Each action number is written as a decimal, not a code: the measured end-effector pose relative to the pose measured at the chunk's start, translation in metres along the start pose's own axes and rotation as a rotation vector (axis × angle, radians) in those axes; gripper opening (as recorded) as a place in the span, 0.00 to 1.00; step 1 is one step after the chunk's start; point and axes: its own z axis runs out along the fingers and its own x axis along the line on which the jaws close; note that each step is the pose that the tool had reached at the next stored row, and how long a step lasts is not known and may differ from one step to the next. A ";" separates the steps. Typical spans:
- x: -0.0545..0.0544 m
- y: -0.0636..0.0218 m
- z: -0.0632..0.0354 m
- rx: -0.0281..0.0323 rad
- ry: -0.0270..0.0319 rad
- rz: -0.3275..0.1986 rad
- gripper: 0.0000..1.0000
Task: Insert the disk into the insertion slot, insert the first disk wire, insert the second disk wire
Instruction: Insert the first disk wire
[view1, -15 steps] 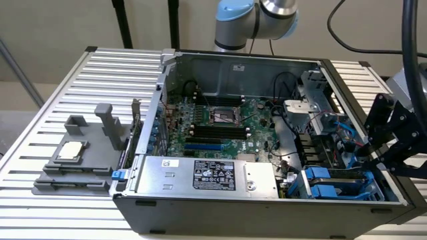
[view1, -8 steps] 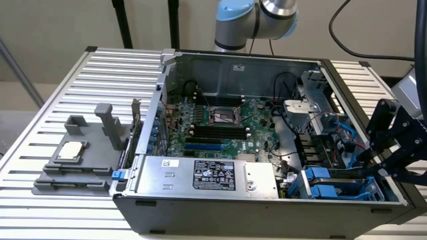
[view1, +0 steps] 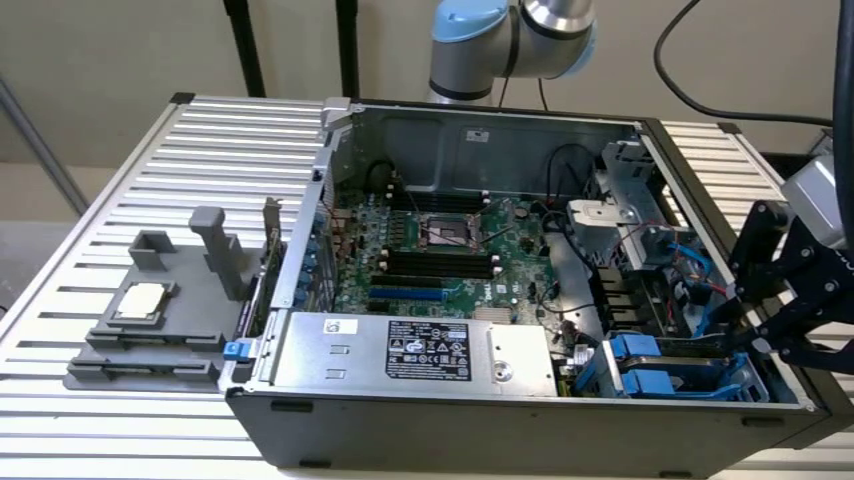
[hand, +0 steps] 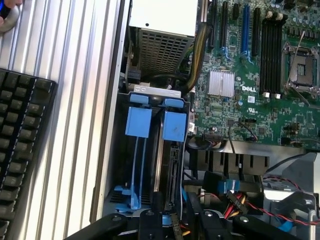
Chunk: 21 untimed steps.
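A ribbed metal table (view1: 120, 170) carries an open computer case (view1: 534, 425), lying on its side with the motherboard (view1: 441, 250) exposed. A grey fixture (view1: 160, 320) stands on the table at the exterior view's left, and a black keyboard (hand: 20, 150) lies on the slats beside the case in the wrist view. The slot (hand: 120, 160) sits in the case's near corner at the exterior view's right, next to a silver box (view1: 414, 350) with a black label. The disk (hand: 173, 165) stands on edge inside the slot, under one of two blue tabs, its connector edge facing up. The gripper (hand: 174, 212) hangs low over that end of the slot, right at the disk's edge — it is part open and not clamped on anything. Red and yellow wires (hand: 240, 200) lie loose just beside the slot.
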 end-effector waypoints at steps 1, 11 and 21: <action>0.000 -0.0004 0.0003 -0.0002 -0.0029 -0.003 0.33; 0.000 -0.0026 0.0008 -0.0030 -0.0120 -0.031 0.33; 0.001 -0.0034 0.0020 -0.0072 -0.0208 -0.072 0.31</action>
